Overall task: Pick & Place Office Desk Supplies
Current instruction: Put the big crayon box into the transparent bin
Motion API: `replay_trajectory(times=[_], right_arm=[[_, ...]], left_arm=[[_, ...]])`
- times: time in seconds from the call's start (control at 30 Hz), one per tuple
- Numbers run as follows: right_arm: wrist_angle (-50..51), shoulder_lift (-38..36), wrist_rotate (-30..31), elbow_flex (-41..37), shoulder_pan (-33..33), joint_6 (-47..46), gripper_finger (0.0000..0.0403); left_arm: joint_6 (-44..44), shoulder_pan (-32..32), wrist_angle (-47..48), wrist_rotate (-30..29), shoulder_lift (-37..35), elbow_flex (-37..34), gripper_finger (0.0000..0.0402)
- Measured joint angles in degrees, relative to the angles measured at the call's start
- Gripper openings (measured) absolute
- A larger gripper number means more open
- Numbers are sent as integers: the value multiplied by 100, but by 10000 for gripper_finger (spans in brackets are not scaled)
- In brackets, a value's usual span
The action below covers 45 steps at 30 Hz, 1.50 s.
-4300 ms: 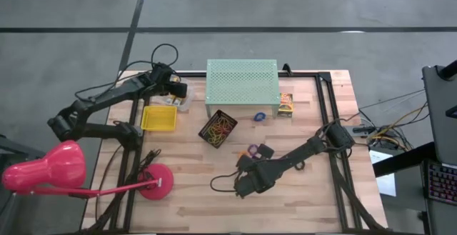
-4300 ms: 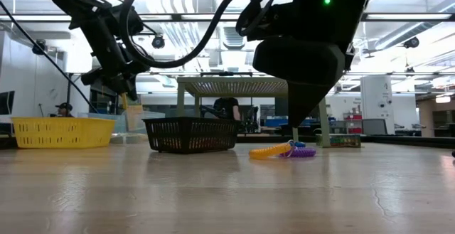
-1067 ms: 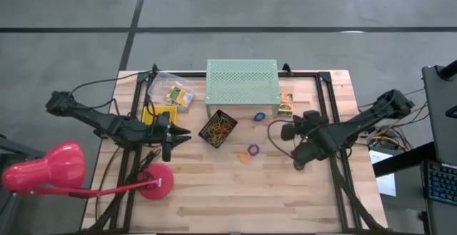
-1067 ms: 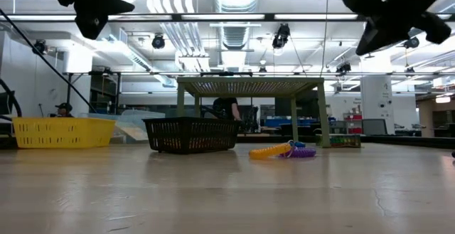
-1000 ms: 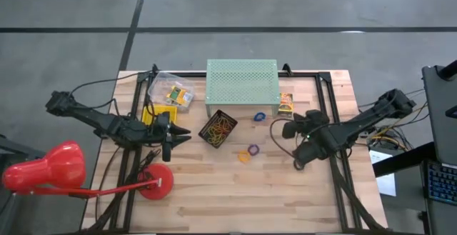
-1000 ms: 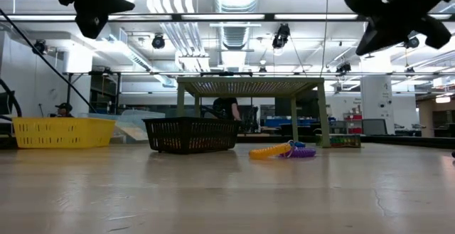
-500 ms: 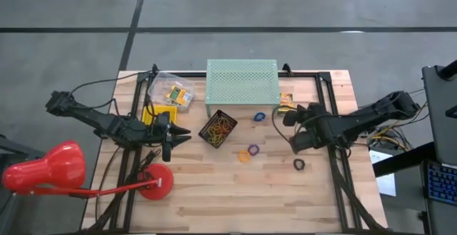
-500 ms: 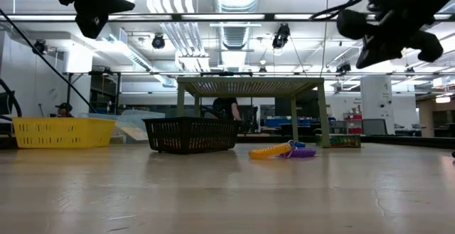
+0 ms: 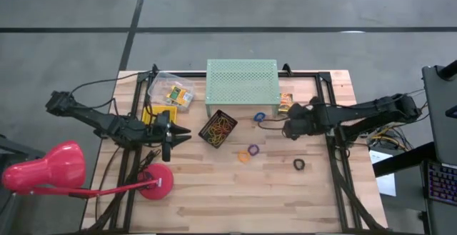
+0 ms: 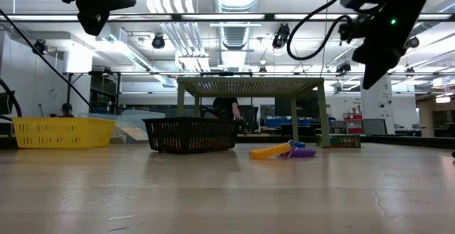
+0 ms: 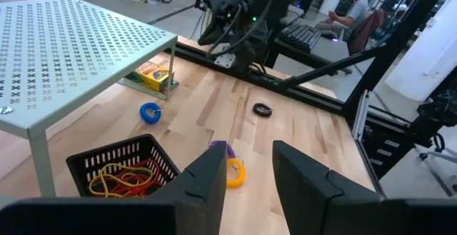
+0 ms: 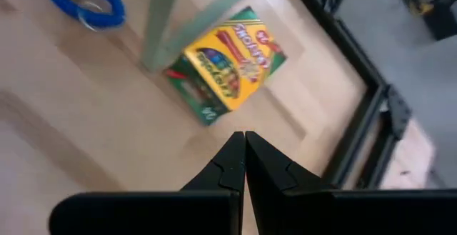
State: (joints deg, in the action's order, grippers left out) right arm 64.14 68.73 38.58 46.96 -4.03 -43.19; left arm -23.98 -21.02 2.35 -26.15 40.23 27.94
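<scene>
My right gripper (image 9: 287, 128) hovers shut above the table, just on the near side of the yellow-orange printed box (image 12: 225, 63), which lies flat by a leg of the mint-green stand (image 9: 242, 85). It touches nothing. A blue ring roll (image 9: 260, 116) lies left of the box. A black ring roll (image 9: 299, 164) lies alone on the wood nearer the front. Purple (image 9: 253, 150) and orange (image 9: 243, 157) coil rings lie mid-table. My left gripper (image 11: 250, 185) waits open and raised beside the yellow tray (image 9: 158, 113).
A black mesh basket (image 9: 218, 128) full of coloured rubber bands stands in front of the stand. A clear container (image 9: 173, 92) with small boxes sits at the far left. The pink desk lamp (image 9: 43, 171) stands at the near left corner. The black table frame (image 9: 332, 113) runs beside my right arm.
My right gripper has moved from near the coil rings toward the table's far edge and to the right, ending near the printed box, and has tipped to point more downward. The black ring roll lies uncovered on the table.
</scene>
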Motion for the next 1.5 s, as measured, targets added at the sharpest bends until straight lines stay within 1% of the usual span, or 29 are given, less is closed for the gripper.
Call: replay_trajectory(times=[0.13, 0.27, 0.37, 0.67, 0.8, 0.9, 1.0, 1.17, 1.33, 1.5], right_arm=[[-558, 1, 28, -102, 301, 1266, 8], [-1196, 2, 40, -213, 440, 2571, 8], [-1415, 2, 42, -310, 576, 3213, 8], [-1868, 134, 114, -530, 932, 3485, 8], [-2282, 446, 320, -697, 1135, 3642, 8], [-2723, 788, 151, -895, 1334, 3882, 8], [-2757, 1201, 77, -1026, 1441, 4073, 8], [-2859, 1805, 755, -1073, 1507, 4127, 8], [-3232, 2202, 811, -1072, 1625, 4374, 8], [-3368, 2364, 1035, -1066, 1632, 4343, 8]], left_arm=[[4, 0, 0, 0, 0, 0, 119], [19, 0, 0, -1, 0, 0, 119], [19, 0, 18, 0, 0, -2, 119], [19, -2, 42, 0, 0, -10, 119], [19, -4, 40, -2, 0, -11, 119], [17, -4, 44, 0, 0, -11, 119], [17, -4, 46, 0, 0, -13, 119], [17, -4, 48, 0, 0, -13, 119], [17, -4, 46, 0, 0, -13, 119], [17, -4, 50, 0, 0, -13, 119]])
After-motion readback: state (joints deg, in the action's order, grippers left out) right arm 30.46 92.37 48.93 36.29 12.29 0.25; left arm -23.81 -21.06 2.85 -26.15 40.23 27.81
